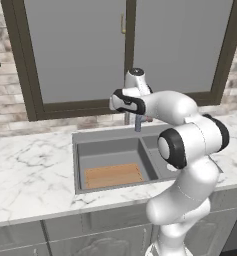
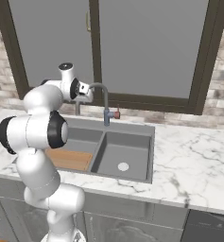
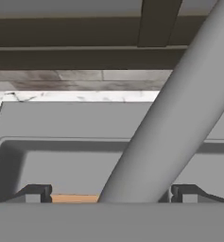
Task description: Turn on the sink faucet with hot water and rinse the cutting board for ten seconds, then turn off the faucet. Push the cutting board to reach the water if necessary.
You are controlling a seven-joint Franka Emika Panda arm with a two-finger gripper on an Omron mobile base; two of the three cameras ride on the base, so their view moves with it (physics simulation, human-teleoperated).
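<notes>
Wooden cutting board (image 1: 113, 175) lies flat on the floor of the larger basin of the sink (image 2: 150, 156), toward its front. Smaller basin beside it has 1 round white drain (image 2: 123, 166). Above the basins, the gripper (image 3: 111, 193) has its 2 fingers spread wide, either side of the faucet (image 3: 175, 113) spout; contact cannot be told. Window frame (image 2: 198, 75) beyond.
</notes>
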